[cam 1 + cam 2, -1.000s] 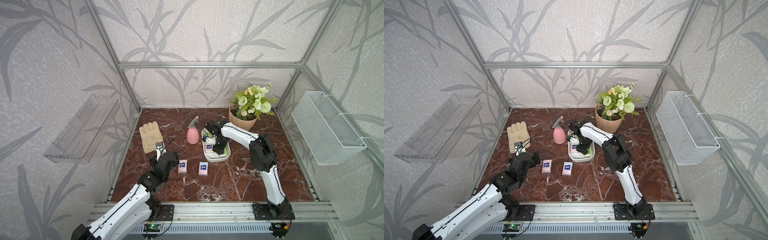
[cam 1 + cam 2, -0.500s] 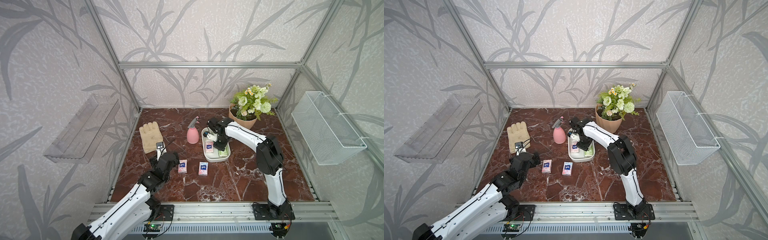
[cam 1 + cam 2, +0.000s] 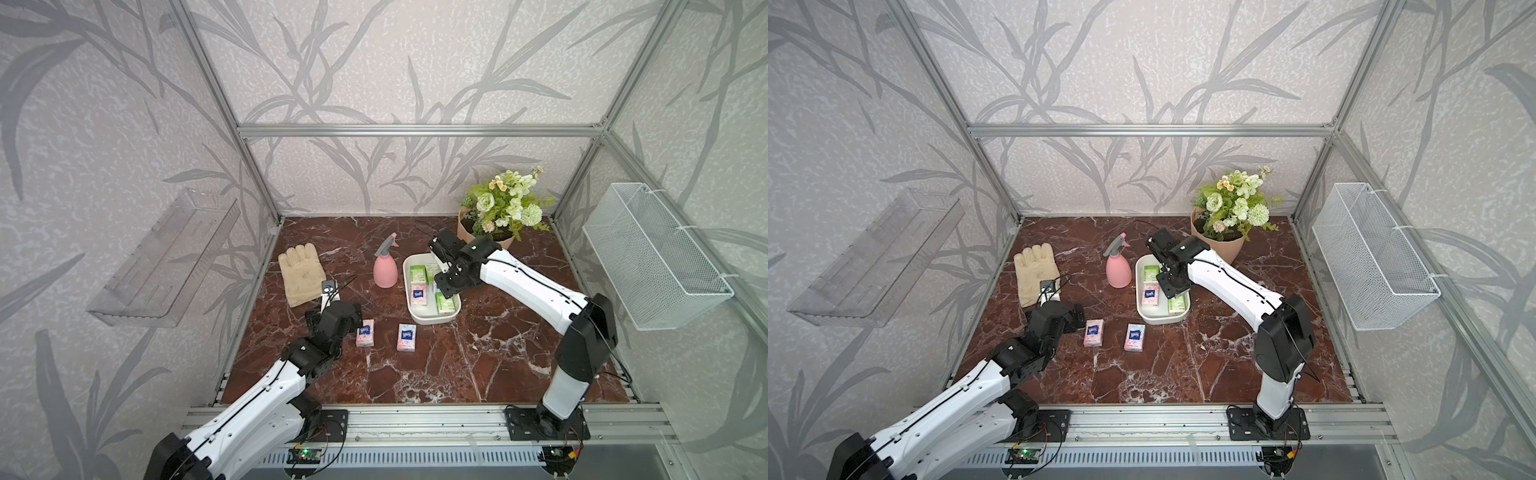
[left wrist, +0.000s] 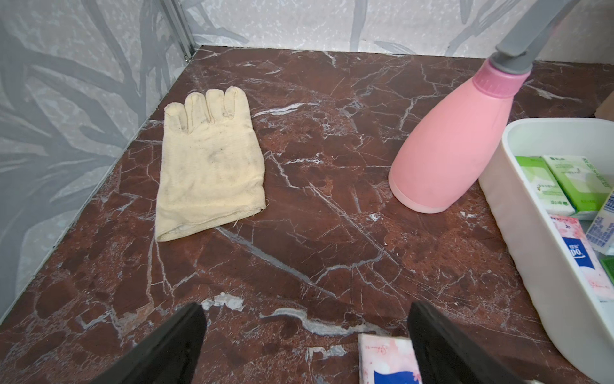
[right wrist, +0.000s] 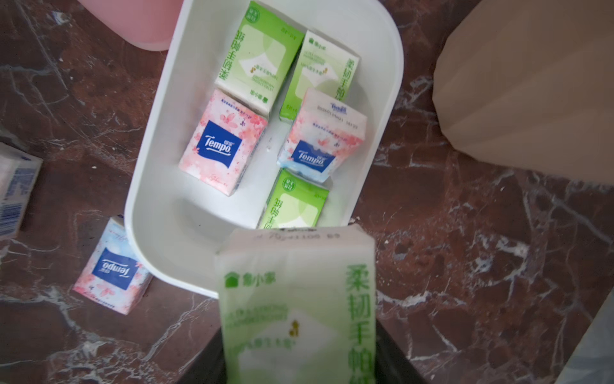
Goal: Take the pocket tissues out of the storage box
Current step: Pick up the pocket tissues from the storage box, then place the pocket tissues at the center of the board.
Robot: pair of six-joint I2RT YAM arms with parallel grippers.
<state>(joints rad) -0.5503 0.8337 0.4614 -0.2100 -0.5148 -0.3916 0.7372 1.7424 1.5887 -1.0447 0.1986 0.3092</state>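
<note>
The storage box (image 5: 159, 232), a shallow white tub, holds several pocket tissues: green ones (image 5: 259, 56) and pink floral ones (image 5: 222, 143). My right gripper (image 5: 299, 359) is shut on a green packet (image 5: 295, 299), held over the box's near end. In both top views this gripper (image 3: 446, 282) (image 3: 1169, 282) hangs over the box (image 3: 432, 318). Two pink packets (image 3: 365, 332) (image 3: 406, 337) lie on the table in front of the box. My left gripper (image 4: 305, 332) is open, well above the table, with one pink packet (image 4: 387, 360) by its right finger.
A cream glove (image 3: 301, 274) lies at the left and a pink spray bottle (image 3: 385, 270) stands against the box's left side. A flower pot (image 3: 498, 224) is behind the box. A wire basket (image 3: 652, 266) hangs on the right wall and a clear shelf (image 3: 166, 262) on the left.
My right gripper has closed on a green packet in the box and risen well up with it. The left arm has moved slightly.
</note>
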